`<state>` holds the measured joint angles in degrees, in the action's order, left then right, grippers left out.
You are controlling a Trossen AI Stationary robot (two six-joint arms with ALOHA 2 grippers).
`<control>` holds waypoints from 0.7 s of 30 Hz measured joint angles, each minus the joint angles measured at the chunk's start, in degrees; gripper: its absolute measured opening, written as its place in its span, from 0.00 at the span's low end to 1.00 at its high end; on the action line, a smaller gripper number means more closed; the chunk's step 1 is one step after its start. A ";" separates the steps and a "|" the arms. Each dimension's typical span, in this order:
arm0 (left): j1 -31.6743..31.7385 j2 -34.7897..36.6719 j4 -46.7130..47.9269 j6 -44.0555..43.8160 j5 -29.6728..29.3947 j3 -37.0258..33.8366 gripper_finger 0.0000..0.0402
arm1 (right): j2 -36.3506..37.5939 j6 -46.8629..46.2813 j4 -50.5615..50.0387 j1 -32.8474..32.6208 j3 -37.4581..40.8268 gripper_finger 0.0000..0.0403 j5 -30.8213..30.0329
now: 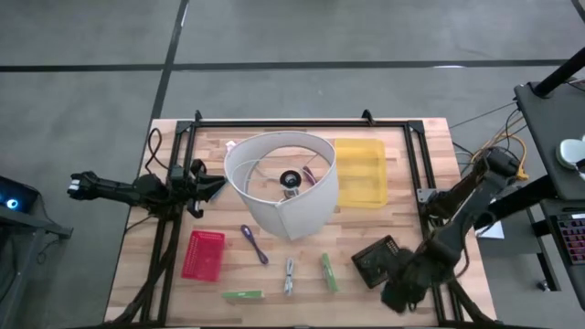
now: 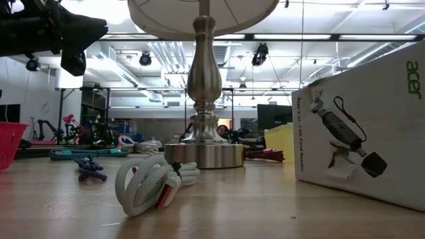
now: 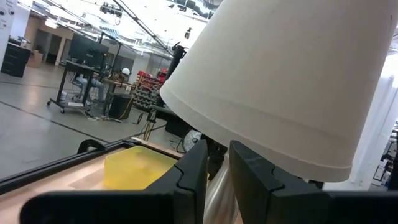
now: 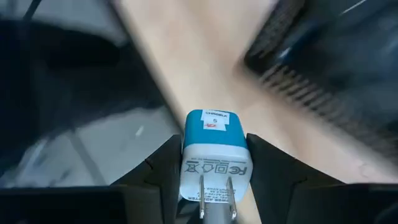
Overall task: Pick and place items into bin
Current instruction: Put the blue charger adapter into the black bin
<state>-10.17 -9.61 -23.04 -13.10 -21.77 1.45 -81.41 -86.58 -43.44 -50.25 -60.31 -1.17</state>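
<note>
My right gripper hangs over the table's near right corner, shut on a small blue and white plug-in charger. The yellow bin stands at the far right, beside a lamp with a white shade. Loose on the wood lie a bundled purple cord, a coiled white cord and two thin green-edged boxes. My left gripper waits at the table's left side, pointing at the lamp, with a narrow gap between its fingers and nothing in it. My right gripper pinches the charger by its two opposite side faces between the two fingers. The fingers slant down from above. The charger is lifted clear of the table, its blue end pointing away from the wrist and its two metal prongs toward it.
A dark box lies just beside my right gripper. A red basket stands at the near left. The lamp's metal base and a coiled white cord fill the middle. A black frame runs along the table's far and side edges.
</note>
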 joint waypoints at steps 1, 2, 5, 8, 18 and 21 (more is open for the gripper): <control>0.00 -0.08 -0.12 0.00 0.01 0.00 0.13 | 1.07 -0.98 -3.23 0.66 0.25 0.33 -1.93; 0.00 -0.13 -0.11 0.00 0.01 0.00 0.13 | 2.02 -2.27 -5.97 1.34 0.51 0.33 -3.38; 0.00 -0.13 -0.06 0.00 0.01 0.00 0.13 | 4.49 -5.92 -10.82 3.56 2.09 0.33 -5.42; 0.02 -0.09 -0.03 0.00 0.01 0.00 0.13 | 6.21 -7.51 -11.01 5.77 4.54 0.33 -5.05; 0.04 -0.08 -0.12 0.00 0.00 0.00 0.13 | 6.32 -10.50 -7.40 10.71 11.47 0.34 0.50; 0.04 -0.09 -0.02 0.00 0.01 0.00 0.13 | 6.35 -10.69 -2.39 10.99 13.63 0.34 0.75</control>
<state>-10.13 -9.70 -23.05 -13.10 -21.76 1.45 -75.07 -97.27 -45.84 -39.27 -46.68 -0.43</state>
